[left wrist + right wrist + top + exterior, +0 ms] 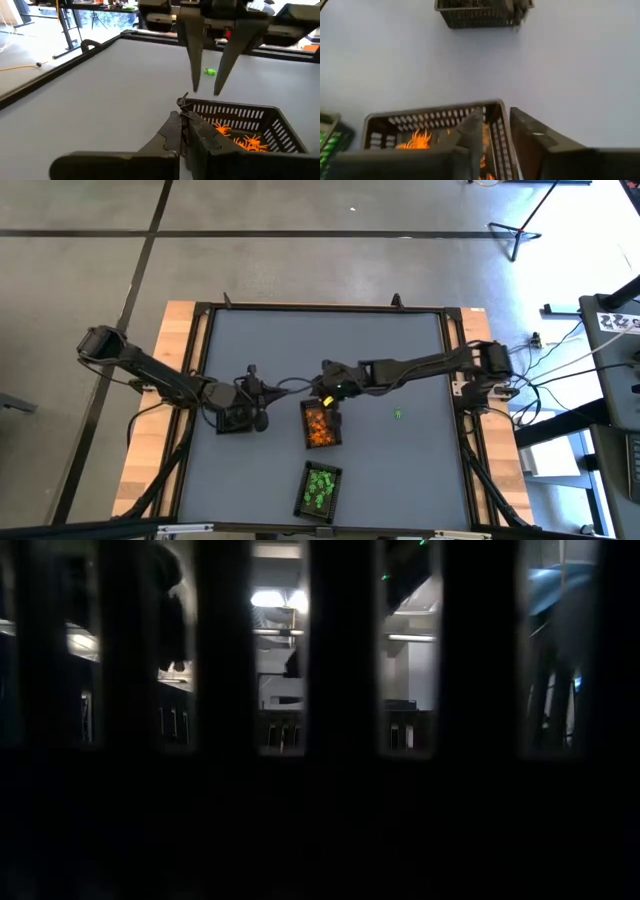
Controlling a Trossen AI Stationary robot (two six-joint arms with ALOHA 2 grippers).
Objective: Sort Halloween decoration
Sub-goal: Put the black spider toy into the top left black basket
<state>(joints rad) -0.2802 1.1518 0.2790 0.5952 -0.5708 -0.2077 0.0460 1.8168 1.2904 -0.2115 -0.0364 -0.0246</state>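
Orange trinkets (319, 430) fill the middle tray (321, 425); right gripper (328, 393), jaws parted at its twelve o'clock rim, should release squarely inside; left gripper (262, 420) is closed beside the nine o'clock tray (232, 420); one green trinket (398, 414) waits at three o'clock

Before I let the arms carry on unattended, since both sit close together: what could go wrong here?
The right gripper hovers above the orange tray's wall; lowering there could drag or tip that tray. The left gripper, shut, sits close by, so the arms might collide. A lone green trinket could be missed.
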